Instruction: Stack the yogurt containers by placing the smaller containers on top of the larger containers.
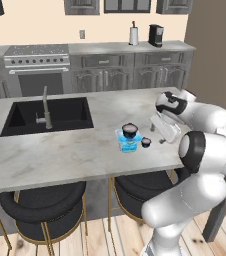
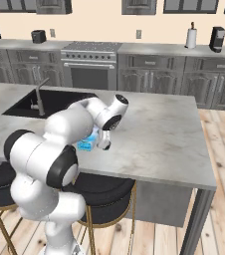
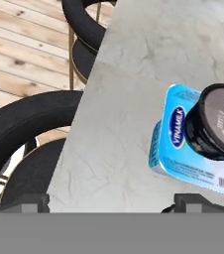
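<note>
One cup [image 1: 130, 130] already sits on the blue tub [image 1: 129, 144] near the counter's [image 1: 60, 155] front edge, so half the stacking looks done. Left is the tiny cup [image 1: 146, 142], standing on the counter just beside the tub, toward the arm. Next the hand must come down over it, close, then lift it onto the stack. Gripper [image 1: 162, 140]: jaws spread wide, holding nothing, poised by the tiny cup

Two dark cups [image 1: 130, 130]; one blue tub [image 1: 128, 144]
</note>
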Tool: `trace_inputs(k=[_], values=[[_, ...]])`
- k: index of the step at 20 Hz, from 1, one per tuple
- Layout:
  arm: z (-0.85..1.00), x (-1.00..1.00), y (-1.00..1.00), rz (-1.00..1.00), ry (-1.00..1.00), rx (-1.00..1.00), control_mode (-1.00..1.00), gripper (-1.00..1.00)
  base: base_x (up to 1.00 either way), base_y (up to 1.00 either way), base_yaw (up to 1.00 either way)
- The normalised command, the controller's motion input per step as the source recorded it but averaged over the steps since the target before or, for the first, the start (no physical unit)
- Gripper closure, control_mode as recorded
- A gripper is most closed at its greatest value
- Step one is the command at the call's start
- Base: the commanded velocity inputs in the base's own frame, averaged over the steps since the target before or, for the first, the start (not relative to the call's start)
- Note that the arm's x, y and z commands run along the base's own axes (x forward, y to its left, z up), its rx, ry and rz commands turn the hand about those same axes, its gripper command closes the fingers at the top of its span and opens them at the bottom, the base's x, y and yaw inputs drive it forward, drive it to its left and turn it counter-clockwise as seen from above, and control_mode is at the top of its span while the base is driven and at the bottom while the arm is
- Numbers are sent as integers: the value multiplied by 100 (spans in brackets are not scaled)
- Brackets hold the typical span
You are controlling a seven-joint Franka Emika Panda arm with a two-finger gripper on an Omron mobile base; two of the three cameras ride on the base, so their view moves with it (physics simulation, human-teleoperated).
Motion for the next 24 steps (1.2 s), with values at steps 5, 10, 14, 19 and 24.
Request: trace_inputs(k=[5,10,14,19,24], values=[[-2,14,12,-2,4,-7,-100,-100,0,0,0],[0,2,8,-5,4,-7,-100,-100,0,0,0],[-2,0,0,-5,4,-6,-100,-100,0,0,0],[-6,0,0,-4,4,-6,-100,-100,0,0,0],[-8,0,0,-3,1,-5,-100,-100,0,0,0]])
